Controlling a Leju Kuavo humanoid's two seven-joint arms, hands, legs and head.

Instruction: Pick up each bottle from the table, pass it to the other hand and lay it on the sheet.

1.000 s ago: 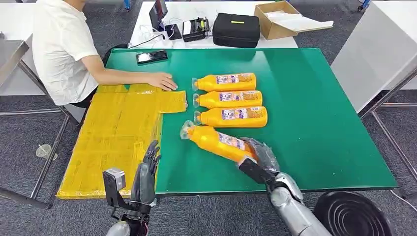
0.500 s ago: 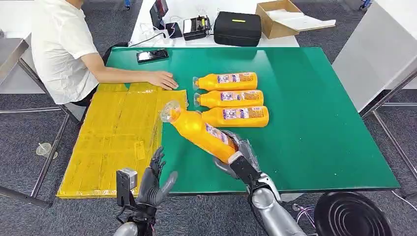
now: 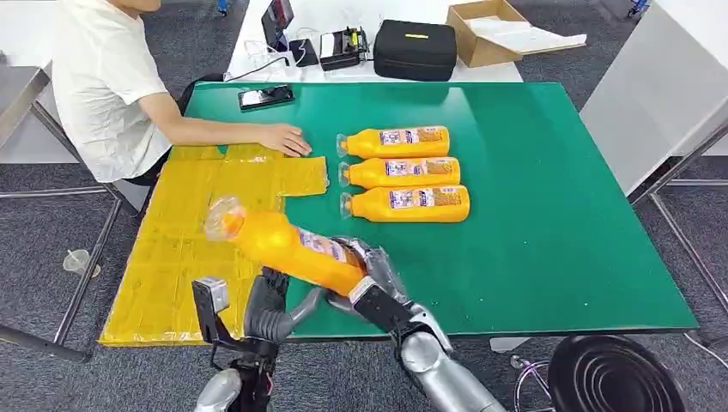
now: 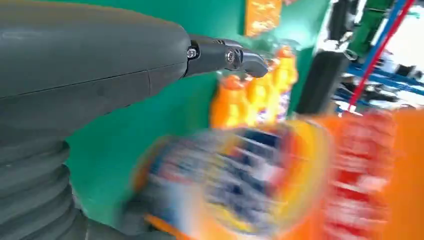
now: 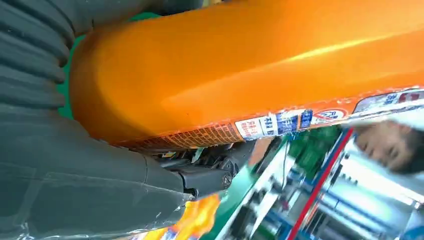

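Handover was the step you had reached: the right robot hand [image 3: 367,273] gripped the base end of an orange bottle [image 3: 288,246] and held it in the air, tilted, cap end out over the yellow sheet [image 3: 185,249] at the near-left of the green tabletop [image 3: 549,215]. The left robot hand [image 3: 270,309] sat just under the bottle's middle with fingers spread and holding nothing; whether it touched the bottle, you could not tell. By my judgement, your next move called for closing the left robot hand around the body before the right let go, since the bottle was held up above the tabletop. The head view gave you the layout, three more bottles [image 3: 402,170] lying side by side and a person's hand [image 3: 286,139] resting beside the sheet. The right wrist view gave you the palm pressed on the bottle's end; the left wrist view was a blur.
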